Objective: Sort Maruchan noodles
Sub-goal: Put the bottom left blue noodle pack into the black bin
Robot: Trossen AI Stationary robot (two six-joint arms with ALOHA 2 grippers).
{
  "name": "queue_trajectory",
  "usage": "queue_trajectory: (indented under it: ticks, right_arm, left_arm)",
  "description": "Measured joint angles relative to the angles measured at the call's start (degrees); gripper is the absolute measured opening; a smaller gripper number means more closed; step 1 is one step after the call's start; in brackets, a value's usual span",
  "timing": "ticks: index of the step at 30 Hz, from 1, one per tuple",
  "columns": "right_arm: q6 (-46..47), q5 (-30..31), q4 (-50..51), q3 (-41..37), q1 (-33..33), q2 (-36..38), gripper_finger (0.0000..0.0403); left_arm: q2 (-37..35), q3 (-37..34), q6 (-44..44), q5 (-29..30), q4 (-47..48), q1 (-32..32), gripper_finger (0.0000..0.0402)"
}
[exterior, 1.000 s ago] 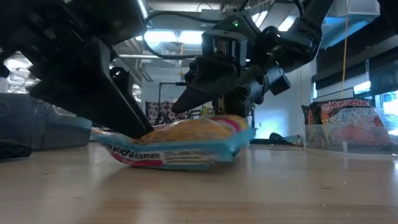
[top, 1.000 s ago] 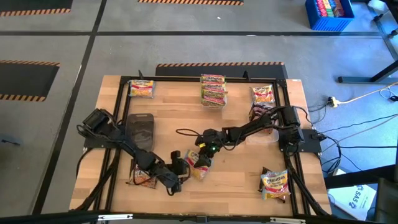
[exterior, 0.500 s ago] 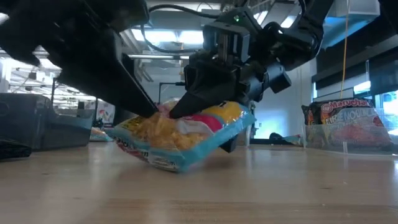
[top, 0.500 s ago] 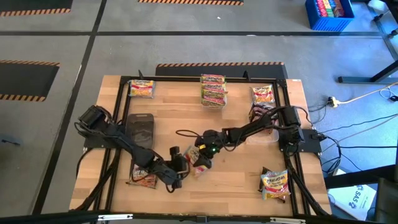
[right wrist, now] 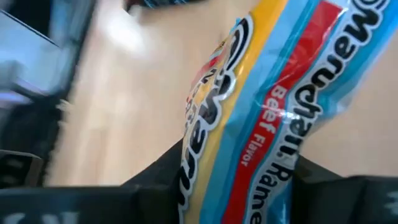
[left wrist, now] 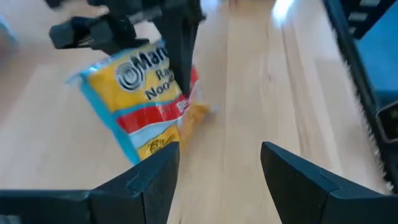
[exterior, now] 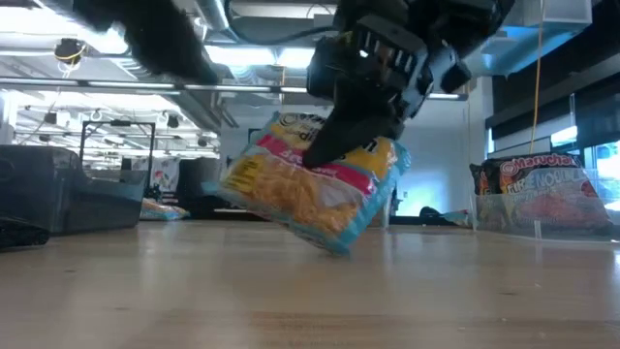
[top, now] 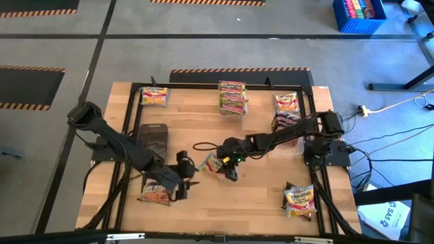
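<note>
Jaws of right gripper [top: 229, 165] clamped on tilted noodle packet [exterior: 312, 181], long axis slanting tableward, off table.

A pale wooden worktop [top: 258, 203] edged by a black frame [top: 129, 135] stands on grey floor [top: 203, 41] marked with hazard-striped tape [top: 239, 70], a blue crate [top: 358, 15] nearby, ceiling strip lights [exterior: 145, 66] glowing beyond.

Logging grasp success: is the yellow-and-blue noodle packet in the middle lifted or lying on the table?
Lifted. The right gripper holds the noodle packet tilted, and the low view shows a gap above the table.
</note>
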State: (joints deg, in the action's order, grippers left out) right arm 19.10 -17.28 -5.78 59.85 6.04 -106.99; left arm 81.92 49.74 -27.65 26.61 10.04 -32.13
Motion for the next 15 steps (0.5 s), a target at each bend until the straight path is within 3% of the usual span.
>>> queue_trajectory:
  ticks: [7,15]
  right_arm:
    - [-12.18,7.88,13.53,7.17,0.02,0.95,0.0114]
    - [-20.84,11.16,16.40,10.84,0.83,0.91,0.0123]
  left_arm:
    - [-3.00,0.02,-0.49,7.00,-0.33,3.17,0.0225]
    - [-2.63,0.02,-1.80,-0.53,-0.83,11.55,0.0279]
